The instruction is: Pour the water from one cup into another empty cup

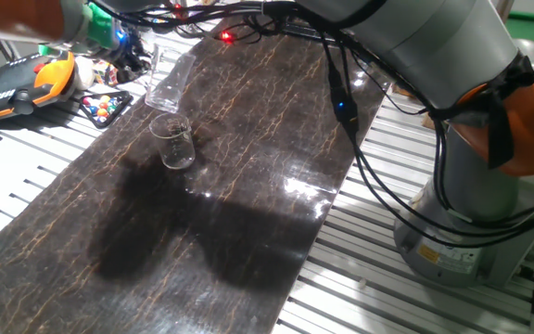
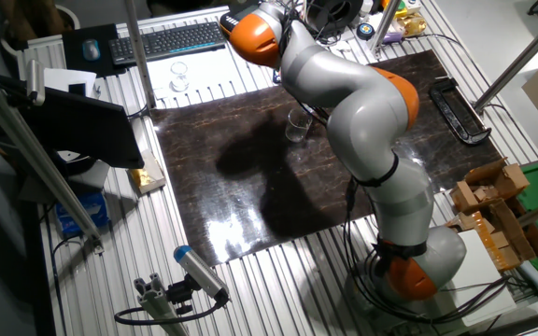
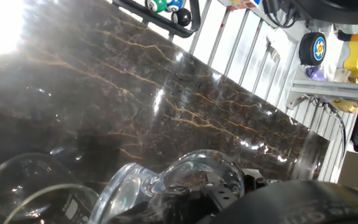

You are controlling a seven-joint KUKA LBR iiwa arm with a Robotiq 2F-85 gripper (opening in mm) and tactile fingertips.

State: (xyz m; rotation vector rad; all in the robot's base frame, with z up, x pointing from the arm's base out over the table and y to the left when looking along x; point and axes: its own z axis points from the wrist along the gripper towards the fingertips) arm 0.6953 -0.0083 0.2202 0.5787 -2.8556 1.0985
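The tapered tumbler hangs tilted in the air above the dark marble-patterned mat. Its mouth leans down toward the straight-sided cup, which stands upright on the mat just below it. In the hand view the tumbler fills the bottom edge, held between my dark fingers. My gripper is shut on it, and the straight-sided cup's rim shows at the lower left. I cannot make out the water. In the other fixed view the cup stands beside my arm, which hides the gripper.
A tray of coloured balls and an orange and black device lie off the mat's far left corner. A keyboard and another small glass sit beyond the mat. Wooden blocks lie by my base.
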